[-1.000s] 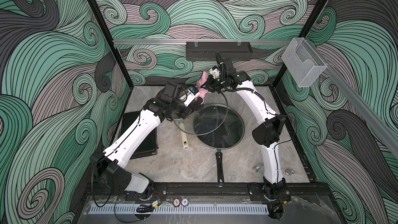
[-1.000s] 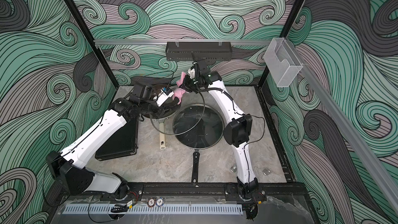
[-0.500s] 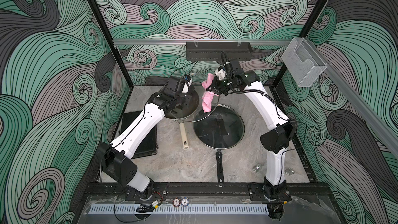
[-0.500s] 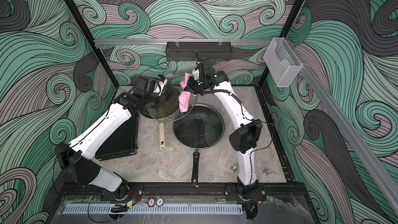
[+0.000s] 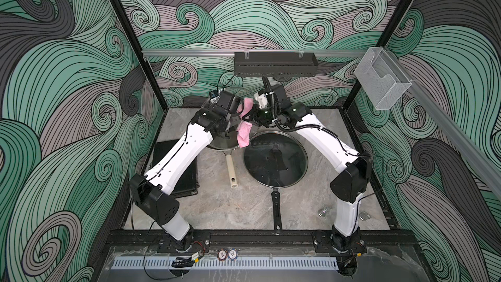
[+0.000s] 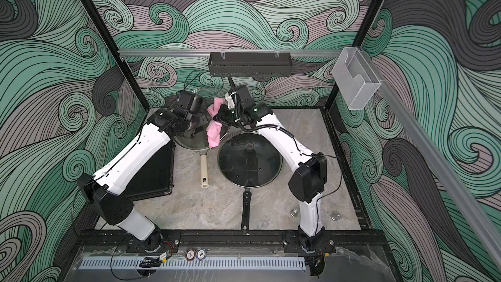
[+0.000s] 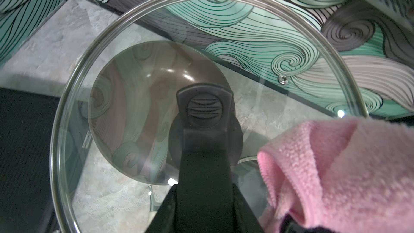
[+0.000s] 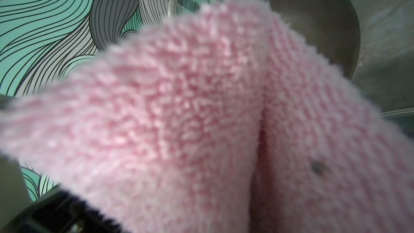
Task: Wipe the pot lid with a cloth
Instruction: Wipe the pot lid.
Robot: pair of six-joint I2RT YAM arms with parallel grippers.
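Left gripper [image 7: 205,207], clamped on the pot lid [image 7: 139,99] handle [image 7: 205,108], is tilting it back; right gripper [image 5: 250,116], pinching the cloth [image 5: 244,131], is starting wiping

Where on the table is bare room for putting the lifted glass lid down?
Widest bare patch: the front, between the black case, the small pan's cream handle and the large pan's black handle. A smaller one: the far right corner, behind the right arm. Crowded: the far centre, where the lifted lid and the pink cloth hang close together.

Cloth [image 5: 243,134] beside lid [image 7: 202,108], pan [image 5: 231,170] beneath.
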